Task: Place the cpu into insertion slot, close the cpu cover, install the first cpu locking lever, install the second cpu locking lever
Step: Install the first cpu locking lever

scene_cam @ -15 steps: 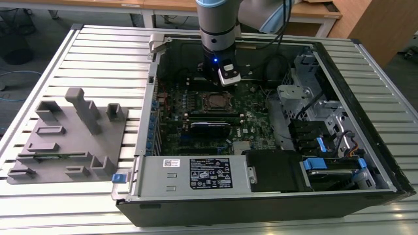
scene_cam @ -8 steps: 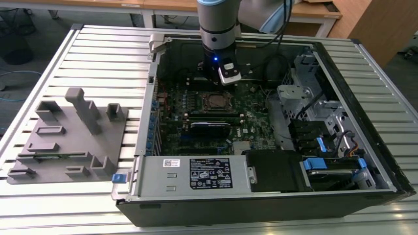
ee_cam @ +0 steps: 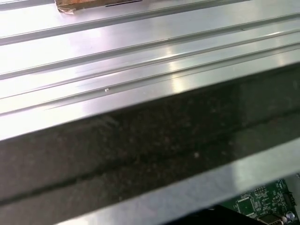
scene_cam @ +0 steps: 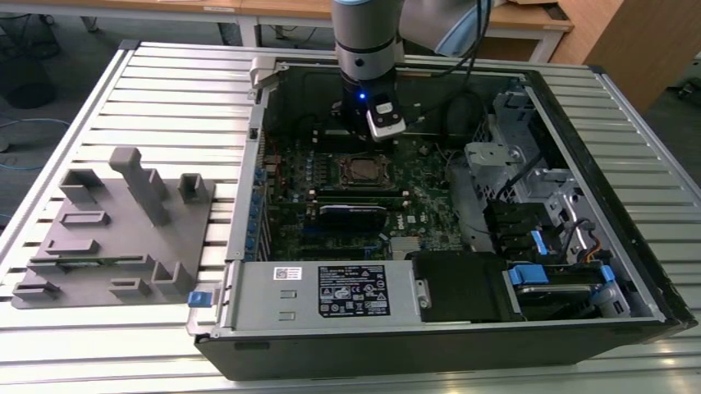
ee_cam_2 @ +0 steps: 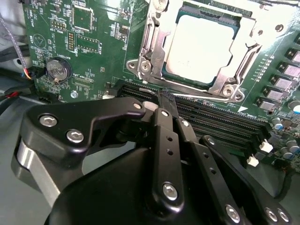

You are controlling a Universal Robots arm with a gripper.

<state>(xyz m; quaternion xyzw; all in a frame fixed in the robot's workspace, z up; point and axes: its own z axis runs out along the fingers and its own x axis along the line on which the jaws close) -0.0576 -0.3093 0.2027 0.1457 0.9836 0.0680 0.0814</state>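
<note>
Seated: cpu [ee_cam_2: 199, 49] in insertion slot [ee_cam_2: 211, 13], just ahead of the hand [ee_cam_2: 166, 101]. The cpu cover [ee_cam_2: 225, 86] lies down around it, so 2 steps look done. Hand clenched, grasping nothing. The 2 locking levers [ee_cam_2: 146, 42]: latched or not, cannot tell.

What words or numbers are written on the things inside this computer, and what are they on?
Black label on the grey power-supply box: print too small to read.
Small white sticker beside it: too small to read.
Green circuit board, second wrist view: its white print is too blurred to read.
Green circuit board, exterior view: "DELL".
</note>
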